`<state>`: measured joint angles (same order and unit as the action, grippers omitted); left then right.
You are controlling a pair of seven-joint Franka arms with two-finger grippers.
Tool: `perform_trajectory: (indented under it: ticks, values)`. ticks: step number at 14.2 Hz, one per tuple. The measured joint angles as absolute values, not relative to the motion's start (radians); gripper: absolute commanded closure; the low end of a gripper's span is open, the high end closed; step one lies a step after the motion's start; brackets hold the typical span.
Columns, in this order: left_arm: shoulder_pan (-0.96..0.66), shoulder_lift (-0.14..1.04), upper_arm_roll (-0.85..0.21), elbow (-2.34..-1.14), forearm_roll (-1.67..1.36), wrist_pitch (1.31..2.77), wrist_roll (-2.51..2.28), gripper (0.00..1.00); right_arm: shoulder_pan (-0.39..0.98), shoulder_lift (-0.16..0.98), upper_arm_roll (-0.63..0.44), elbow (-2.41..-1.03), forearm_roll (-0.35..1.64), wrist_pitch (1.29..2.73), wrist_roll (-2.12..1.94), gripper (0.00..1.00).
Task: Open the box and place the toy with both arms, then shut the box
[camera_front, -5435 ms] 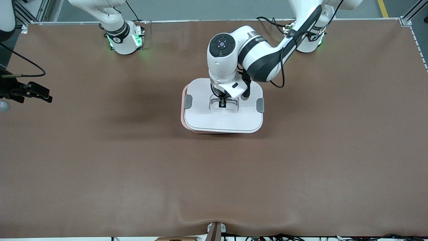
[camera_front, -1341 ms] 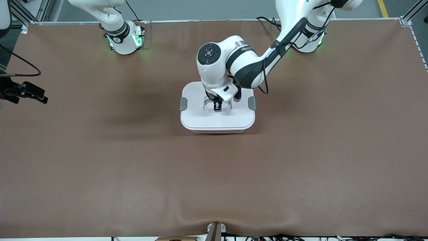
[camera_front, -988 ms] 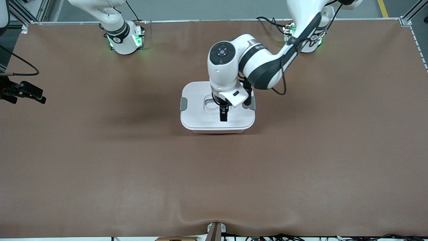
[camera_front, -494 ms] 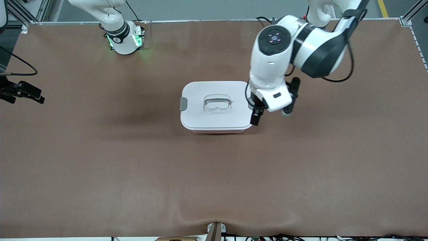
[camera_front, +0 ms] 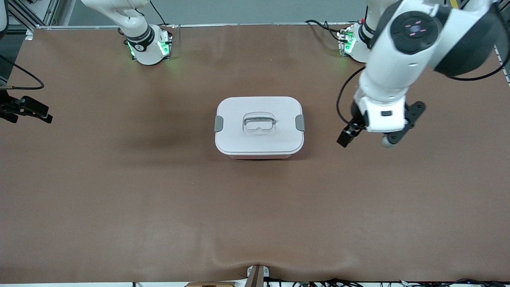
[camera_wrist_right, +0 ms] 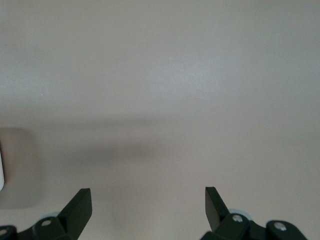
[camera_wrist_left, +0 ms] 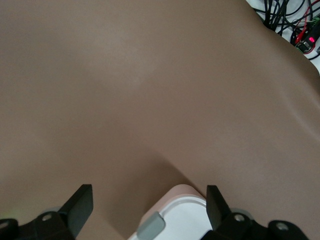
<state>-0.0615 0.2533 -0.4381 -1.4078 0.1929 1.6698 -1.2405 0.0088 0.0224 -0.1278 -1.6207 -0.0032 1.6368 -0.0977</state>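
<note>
The box (camera_front: 259, 141) stands mid-table with its white lid (camera_front: 239, 139) on and its grey side clips (camera_front: 218, 123) at both ends. The lid's recessed handle (camera_front: 259, 121) is free. My left gripper (camera_front: 346, 137) is open and empty, up over the brown mat beside the box toward the left arm's end. In the left wrist view, between the open fingers (camera_wrist_left: 80, 202), a corner of the box (camera_wrist_left: 182, 191) and one grey clip (camera_wrist_left: 151, 226) show. My right gripper (camera_front: 44, 115) waits open and empty at the right arm's end of the table. The toy is not in view.
The brown mat (camera_front: 159, 207) covers the whole table. Cables and a small bracket (camera_front: 257, 275) lie along the edge nearest the front camera. The two arm bases (camera_front: 149, 48) stand at the edge farthest from it.
The left gripper has let go of the lid's handle, risen and swung away toward the left arm's end. The lid now sits square on the box. The right arm has barely moved.
</note>
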Motion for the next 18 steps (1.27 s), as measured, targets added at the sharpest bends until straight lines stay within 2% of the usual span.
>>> perform_trajectory:
  ticks: [6, 8, 11, 14, 18]
  values:
    - [-0.032, 0.201, -0.418, -1.408, 0.176, 1.612, -0.996, 0.00, 0.008, 0.023, -0.127, -1.621, -0.003, 1.626, -0.098, 0.00]
    - [-0.056, 0.184, -0.339, -1.408, 0.147, 1.571, -0.788, 0.00, 0.008, 0.023, -0.126, -1.621, -0.003, 1.624, -0.098, 0.00]
    - [-0.135, 0.137, -0.148, -1.408, 0.077, 1.523, -0.534, 0.00, 0.008, 0.023, -0.125, -1.620, -0.003, 1.602, -0.098, 0.00]
    - [-0.220, 0.087, -0.005, -1.409, 0.063, 1.497, -0.383, 0.00, 0.008, 0.023, -0.122, -1.619, -0.003, 1.591, -0.098, 0.00]
    - [-0.238, 0.019, 0.056, -1.444, 0.060, 1.460, -0.289, 0.00, 0.008, 0.023, -0.121, -1.615, -0.003, 1.591, -0.098, 0.00]
